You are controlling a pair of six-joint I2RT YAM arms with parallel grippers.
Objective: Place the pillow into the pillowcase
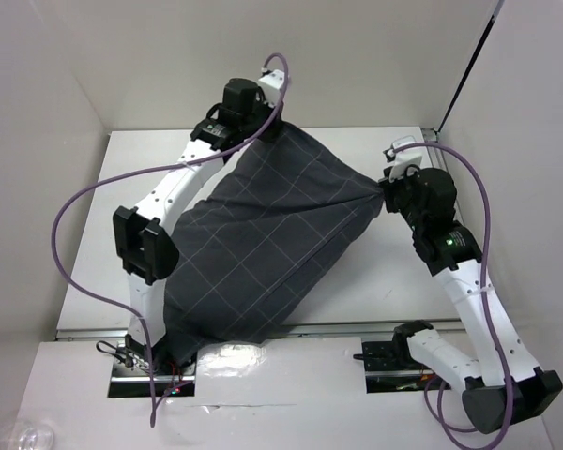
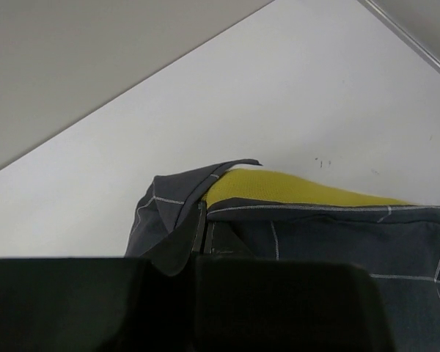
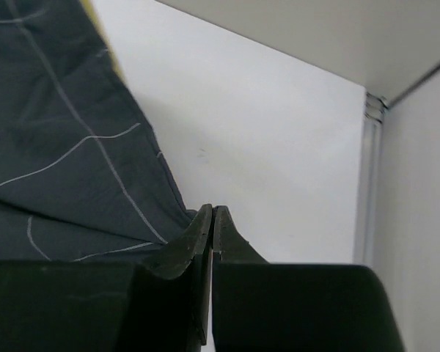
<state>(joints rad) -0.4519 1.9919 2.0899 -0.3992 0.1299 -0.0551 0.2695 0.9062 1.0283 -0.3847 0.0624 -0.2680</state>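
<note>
Now pillowcase point(image 1: 263, 234) hangs stretched between both arms above table point(image 1: 385, 281). Left gripper point(image 1: 261, 133) squeezed tight on far corner of cloth. Right gripper point(image 1: 385, 192) squeezed tight on other corner. Pillow point(image 2: 279, 187) sits almost all inside, near open edge. Good way, I think: hold both corners high, shake gently so pillow slides deep. Don't let go early. Left wrist view shows yellow pillow edge peeking out; top view shows only dark cloth.

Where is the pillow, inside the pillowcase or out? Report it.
Nearly all inside. The left wrist view shows only a yellow strip of the pillow at the pillowcase mouth; fabric covers the rest.
</note>
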